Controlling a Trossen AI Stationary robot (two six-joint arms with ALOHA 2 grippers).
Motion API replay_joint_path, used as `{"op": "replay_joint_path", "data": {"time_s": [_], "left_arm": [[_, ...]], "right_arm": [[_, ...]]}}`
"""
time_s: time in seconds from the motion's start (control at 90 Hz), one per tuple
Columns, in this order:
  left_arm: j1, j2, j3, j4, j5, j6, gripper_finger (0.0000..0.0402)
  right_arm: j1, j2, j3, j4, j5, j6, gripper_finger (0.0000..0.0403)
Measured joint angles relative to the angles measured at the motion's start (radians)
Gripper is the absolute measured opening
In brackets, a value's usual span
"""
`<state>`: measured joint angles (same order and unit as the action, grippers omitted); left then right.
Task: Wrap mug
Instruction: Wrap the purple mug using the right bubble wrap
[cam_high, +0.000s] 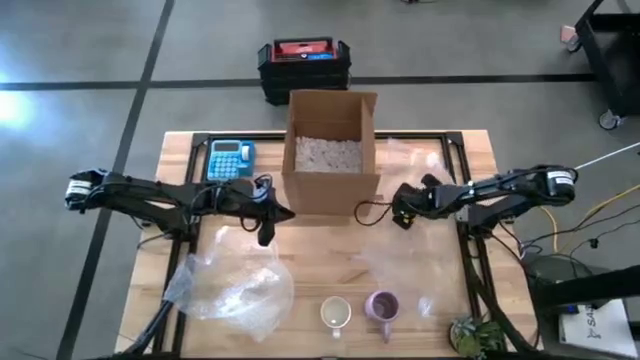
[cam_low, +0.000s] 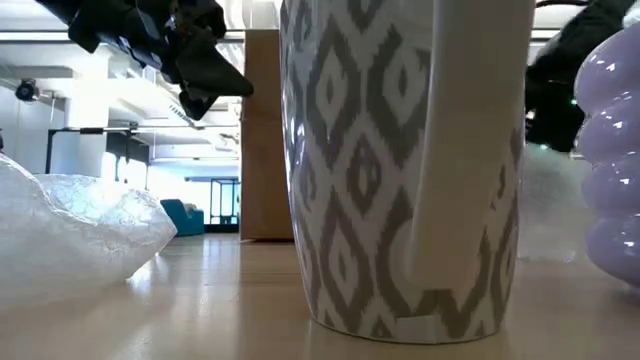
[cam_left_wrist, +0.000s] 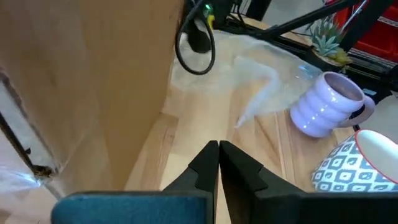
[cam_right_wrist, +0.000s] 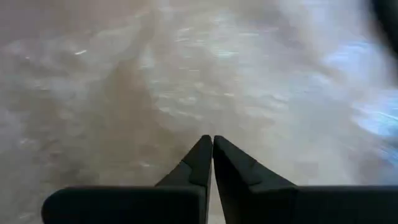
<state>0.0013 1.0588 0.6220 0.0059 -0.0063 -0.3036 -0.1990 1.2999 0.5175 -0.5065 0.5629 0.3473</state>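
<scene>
A white mug with a grey diamond pattern (cam_high: 335, 313) and a ribbed lilac mug (cam_high: 382, 305) stand upright near the table's front edge; the patterned mug (cam_low: 400, 170) fills the low view. Crumpled bubble wrap (cam_high: 232, 285) lies at the front left, and a clear sheet (cam_high: 400, 262) lies flat to the right of centre. My left gripper (cam_high: 268, 228) hangs shut above the table by the cardboard box's left front corner, well behind the mugs (cam_left_wrist: 326, 106). My right gripper (cam_high: 400, 216) is shut and hovers over the clear sheet (cam_right_wrist: 205, 81).
An open cardboard box (cam_high: 331, 150) holding packing peanuts stands at the table's far centre. A blue calculator (cam_high: 230, 160) lies to its left. A small plant (cam_high: 475, 335) sits at the front right corner. A black and red crate (cam_high: 305, 62) stands on the floor beyond the table.
</scene>
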Motion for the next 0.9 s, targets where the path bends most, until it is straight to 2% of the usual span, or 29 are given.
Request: {"op": "replay_joint_path", "data": {"time_s": [0.156, 0.211, 0.289, 0.411, 0.478, 0.6, 0.711, 0.8, 0.9], "left_arm": [[-0.001, 0.0, 0.0, 0.001, 0.0, 0.0, 0.0], [-0.001, 0.0, 0.0, 0.001, 0.0, 0.0, 0.0], [-0.001, -0.001, 0.0, 0.0, 0.0, 0.0, 0.0], [-0.001, -0.001, 0.0, 0.001, 0.0, 0.001, 0.0], [-0.001, 0.0, 0.0, 0.001, 0.0, 0.001, 0.0], [-0.001, 0.003, 0.0, 0.001, 0.0, 0.002, 0.0], [-0.001, 0.003, -0.001, 0.002, 0.0, 0.003, 0.0], [-0.001, 0.003, -0.001, 0.0, 0.0, 0.003, 0.0], [-0.001, 0.003, -0.001, -0.001, 0.0, 0.003, 0.0]], "right_arm": [[-0.026, -0.044, 0.124, -0.158, 0.0, -0.078, 0.0002], [-0.018, -0.072, 0.169, -0.226, -0.061, -0.084, 0.0002], [0.009, -0.123, 0.21, -0.299, -0.246, -0.087, 0.0002], [0.089, -0.228, 0.208, -0.279, -0.651, -0.077, 0.0002], [0.171, -0.262, 0.179, -0.238, -0.736, -0.034, 0.0002], [0.355, -0.262, 0.097, -0.152, -0.69, 0.005, 0.0002], [0.488, -0.189, 0.029, -0.003, -0.525, 0.057, 0.0002], [0.542, -0.108, 0.019, 0.082, -0.4, 0.092, 0.0002], [0.563, -0.015, 0.02, 0.194, -0.393, 0.094, 0.0002]]}}
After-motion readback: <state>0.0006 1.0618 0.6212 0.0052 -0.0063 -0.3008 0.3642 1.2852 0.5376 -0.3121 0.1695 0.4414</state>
